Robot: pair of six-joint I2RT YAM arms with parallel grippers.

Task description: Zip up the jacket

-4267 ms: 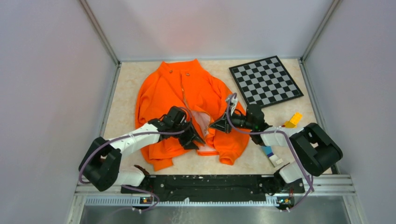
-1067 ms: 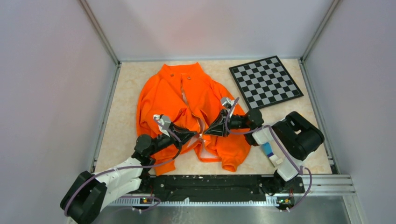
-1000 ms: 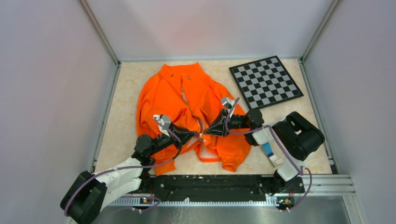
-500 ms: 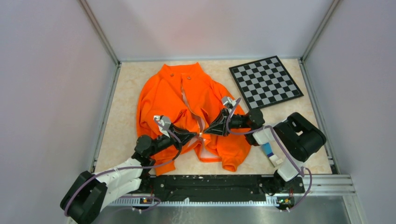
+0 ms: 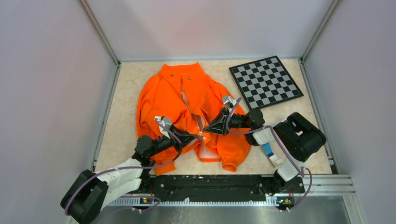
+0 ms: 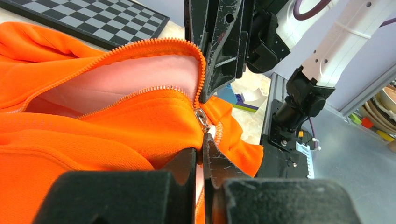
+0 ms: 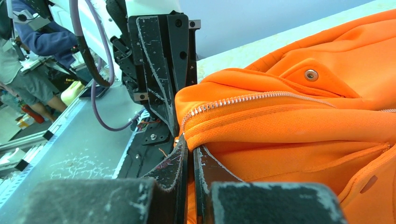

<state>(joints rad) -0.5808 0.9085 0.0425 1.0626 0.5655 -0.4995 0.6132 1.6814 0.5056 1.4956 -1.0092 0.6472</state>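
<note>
On the tabletop (image 5: 126, 84) the jacket (image 5: 168, 100) is spread flat beside a chessboard (image 5: 266, 81), collar toward the far wall and front gaping above the hem. The right end effector (image 7: 191, 148) is clamped narrowly on the jacket's edge at the zipper's foot. The left end effector (image 6: 200, 150) is closed to a slit on what appears to be the zipper pull (image 6: 201, 119). The hem is best held taut while the pull is drawn straight along the teeth toward the collar. The pull is shown clearly only by the left wrist view; the jacket's overall lie only from above.
</note>
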